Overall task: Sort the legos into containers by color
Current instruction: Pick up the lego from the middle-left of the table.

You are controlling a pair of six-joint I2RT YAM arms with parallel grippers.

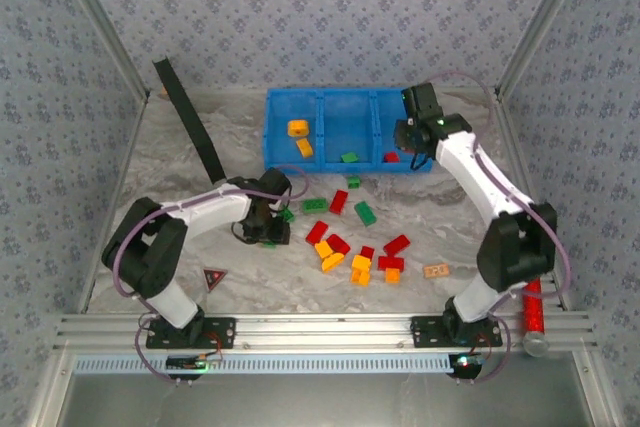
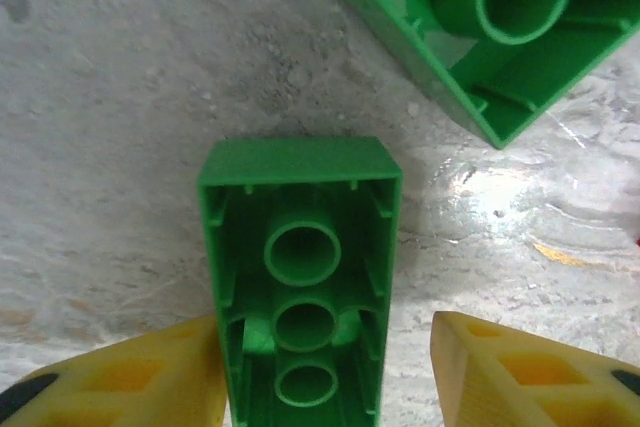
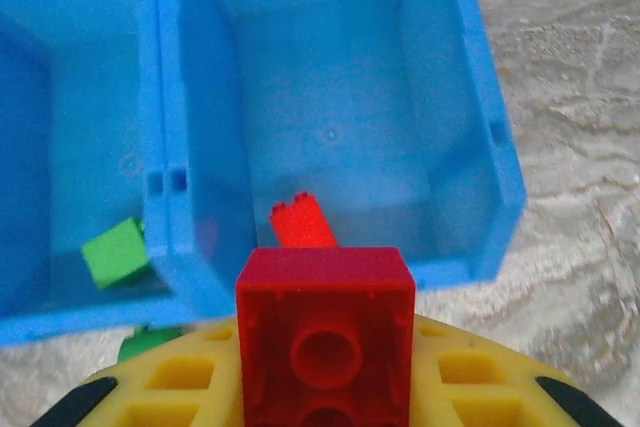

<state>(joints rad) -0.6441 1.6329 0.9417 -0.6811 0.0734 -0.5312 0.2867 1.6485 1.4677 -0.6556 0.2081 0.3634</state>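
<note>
Now: green straddled, red gripped

Overhead, your left hand [image 1: 268,232] sits low on the counter [image 1: 180,157]; your right hand [image 1: 410,142] hangs over the tray [image 1: 268,132].
Left wrist: open fingers [image 2: 150,377] straddle a green lego [image 2: 300,267].
Right wrist: a red lego [image 3: 325,337], clamped above the right bin [image 3: 480,147].

Marbled grey tabletop [image 1: 180,162] w/ a black strap [image 1: 188,117] lying diagonal far left, small red-&-black triangle [image 1: 213,279] front left, tan wooden piece [image 1: 435,271] front right, long red cylinder [image 1: 533,309] at the alu rail [image 1: 320,327], patterned wallpaper [image 1: 320,17] behind.
</note>
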